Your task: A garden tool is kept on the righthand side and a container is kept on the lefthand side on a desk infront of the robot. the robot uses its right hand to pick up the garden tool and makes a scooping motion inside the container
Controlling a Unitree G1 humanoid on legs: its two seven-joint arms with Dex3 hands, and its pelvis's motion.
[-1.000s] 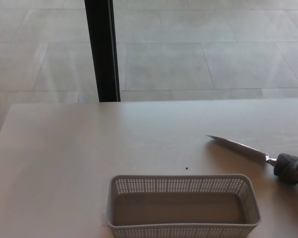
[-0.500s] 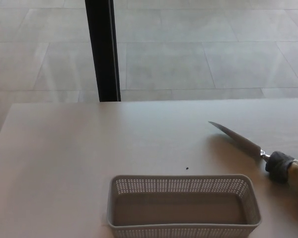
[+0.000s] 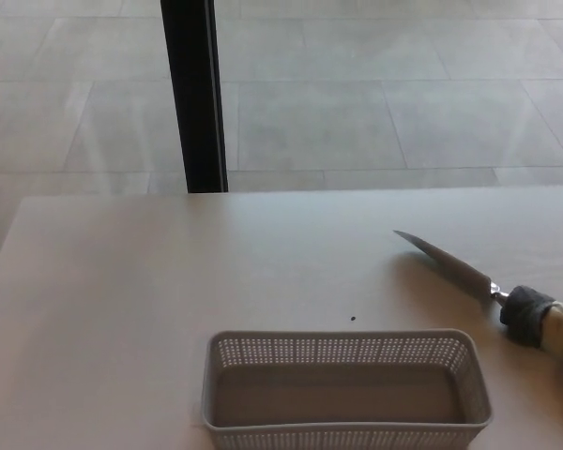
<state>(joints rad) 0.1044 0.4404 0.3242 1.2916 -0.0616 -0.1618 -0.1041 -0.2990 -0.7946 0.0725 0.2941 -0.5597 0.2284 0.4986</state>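
The garden tool (image 3: 493, 292) lies toward the right edge of the tabletop (image 3: 150, 281), its narrow metal blade pointing up and left toward the middle of the desk, a dark collar joining it to a pale handle that runs off the right edge of the view. I judge it is laid that way so the handle faces my right side and I can take it without crossing over the blade. Neither of my hands shows in the head view, so I cannot tell whether their fingers are spread or pressed together, and I cannot tell whether my right hand already touches the hidden end of the handle. The container (image 3: 345, 390), a grey perforated basket, sits empty at the near edge, left of the tool and apart from it, its long side facing me, which leaves an open mouth for a scoop from the right. Between blade and basket the surface is bare except for a tiny dark speck (image 3: 353, 318). A black post (image 3: 193, 94) stands beyond the far edge on the tiled floor (image 3: 375, 103), well clear of any path.
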